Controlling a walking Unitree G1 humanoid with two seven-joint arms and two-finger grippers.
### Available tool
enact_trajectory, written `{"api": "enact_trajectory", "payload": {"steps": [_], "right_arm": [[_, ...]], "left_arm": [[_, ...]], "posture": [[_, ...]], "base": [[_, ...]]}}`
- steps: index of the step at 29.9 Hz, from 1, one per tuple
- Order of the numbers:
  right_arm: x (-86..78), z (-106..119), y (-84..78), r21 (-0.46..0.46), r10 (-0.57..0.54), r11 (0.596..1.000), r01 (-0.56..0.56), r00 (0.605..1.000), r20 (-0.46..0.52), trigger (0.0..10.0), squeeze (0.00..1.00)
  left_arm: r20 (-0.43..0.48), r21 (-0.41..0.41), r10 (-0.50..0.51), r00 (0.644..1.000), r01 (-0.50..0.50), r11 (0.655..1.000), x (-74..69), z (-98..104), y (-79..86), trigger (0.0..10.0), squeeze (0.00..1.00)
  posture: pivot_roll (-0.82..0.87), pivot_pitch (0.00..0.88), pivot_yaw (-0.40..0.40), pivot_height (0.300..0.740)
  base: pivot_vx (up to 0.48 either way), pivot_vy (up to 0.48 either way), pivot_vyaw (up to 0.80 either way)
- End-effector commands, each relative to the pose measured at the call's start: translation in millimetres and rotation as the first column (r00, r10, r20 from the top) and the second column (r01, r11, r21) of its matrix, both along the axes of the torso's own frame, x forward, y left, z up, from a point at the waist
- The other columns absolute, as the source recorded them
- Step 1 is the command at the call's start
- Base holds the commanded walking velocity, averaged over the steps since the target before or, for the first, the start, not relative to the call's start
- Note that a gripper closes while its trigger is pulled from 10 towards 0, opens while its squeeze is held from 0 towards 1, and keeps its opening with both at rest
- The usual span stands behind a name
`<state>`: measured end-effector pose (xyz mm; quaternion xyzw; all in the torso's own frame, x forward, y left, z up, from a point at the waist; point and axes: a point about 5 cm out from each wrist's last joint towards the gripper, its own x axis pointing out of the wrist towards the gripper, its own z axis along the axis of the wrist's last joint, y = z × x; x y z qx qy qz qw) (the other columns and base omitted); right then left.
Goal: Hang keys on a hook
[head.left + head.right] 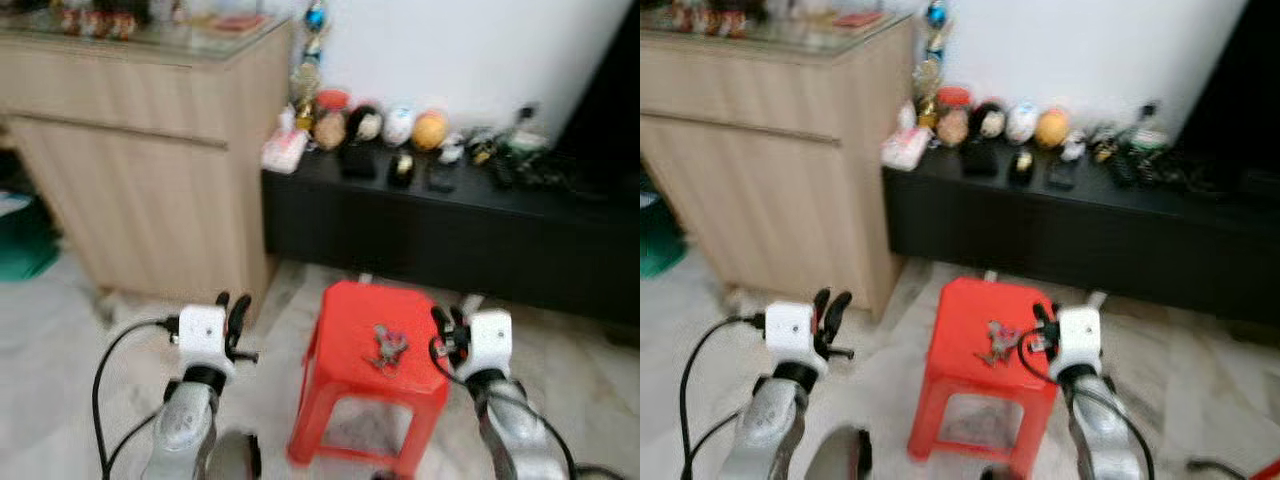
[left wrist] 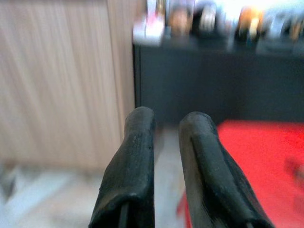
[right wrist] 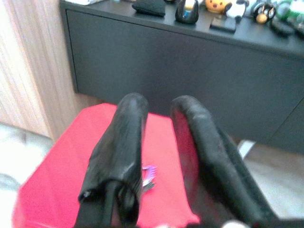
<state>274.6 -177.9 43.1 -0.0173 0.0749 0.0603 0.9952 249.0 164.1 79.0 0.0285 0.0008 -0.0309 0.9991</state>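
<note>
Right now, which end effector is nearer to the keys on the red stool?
Right. The right end effector is at the stool's edge beside the keys. The left end effector is off the stool, toward the wooden cabinet.

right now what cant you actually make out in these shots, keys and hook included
- Keys on the red stool: head views blurred, so count and ring shape unclear; in the right wrist view the right gripper fingers cover all but a purple bit.
- Hook: none can be made out; the wall in view above the black cabinet shows none.
- Small items on the black cabinet: blurred, too small to identify.
- Left gripper: stool cut off by the frame edge.
</note>
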Motion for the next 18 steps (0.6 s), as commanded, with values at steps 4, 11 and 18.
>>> {"api": "enact_trajectory", "payload": {"steps": [4,11,18], "right_arm": [[1.2,1,-3.3,-0.006,-0.011,1.0,0.011,1.0,-0.005,10.0,0.0],[-1.0,-6,-3.2,-0.036,-0.006,0.999,0.004,0.999,-0.046,10.0,0.0],[-2.2,-10,-4.5,-0.044,-0.007,0.999,0.005,0.998,-0.06,10.0,0.0]], "left_arm": [[0.025,0.01,-0.016,1.0,0.016,1.0,5.1,8,-2.2,10.0,0.0],[0.005,0.022,-0.023,1.0,0.023,0.999,4.9,5,-2.3,10.0,0.0],[0.009,0.017,-0.028,1.0,0.028,0.999,4.1,5,-2.8,10.0,0.0]], "posture": [[-0.02,0.0,-0.092,0.625],[-0.02,0.0,-0.091,0.625],[-0.01,0.0,-0.091,0.625]], "base": [[0.0,0.0,0.0],[0.0,0.0,0.0],[0.224,0.0,0.0]]}}
